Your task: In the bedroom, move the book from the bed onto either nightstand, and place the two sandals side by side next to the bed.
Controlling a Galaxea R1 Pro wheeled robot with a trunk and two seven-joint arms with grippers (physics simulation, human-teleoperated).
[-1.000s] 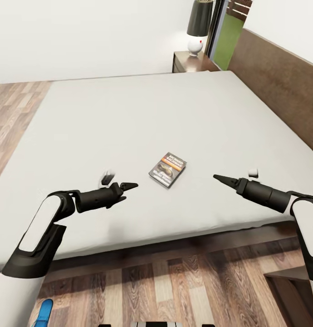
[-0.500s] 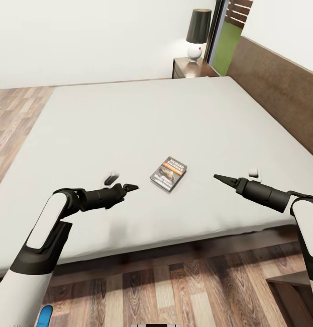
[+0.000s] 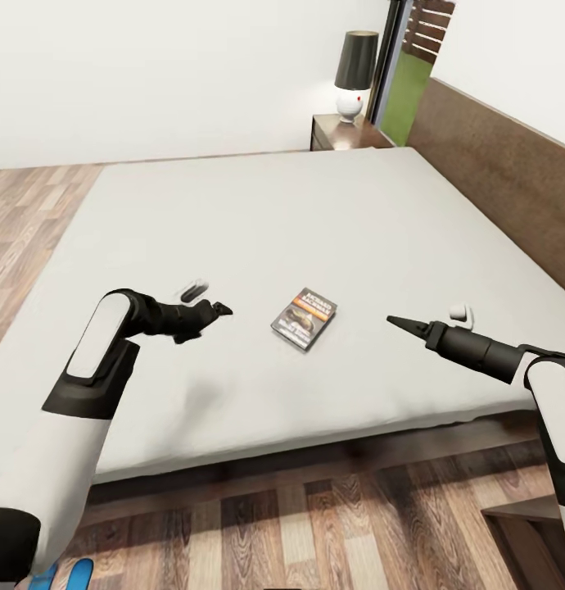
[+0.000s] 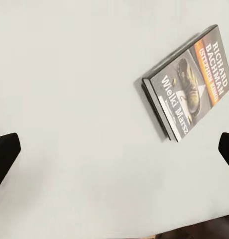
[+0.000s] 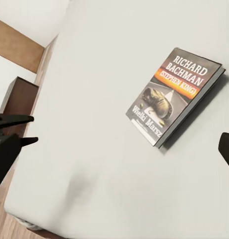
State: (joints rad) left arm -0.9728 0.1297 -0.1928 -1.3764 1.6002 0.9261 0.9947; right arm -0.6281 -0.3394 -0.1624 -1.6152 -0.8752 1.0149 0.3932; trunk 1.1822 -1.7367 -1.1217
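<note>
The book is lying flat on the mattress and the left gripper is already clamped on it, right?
Not quite. The book does lie flat on the mattress, but the left gripper is open and apart from it, as the head view shows.

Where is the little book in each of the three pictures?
Head view: the book lies flat on the bed, between the two end effectors, nearer the near side edge.
Left wrist view: the book sits toward the upper right, cover up.
Right wrist view: the book sits right of the middle, cover up.
Shared landmark: the pale mattress under the book; the orange band on its cover matches across views.
</note>
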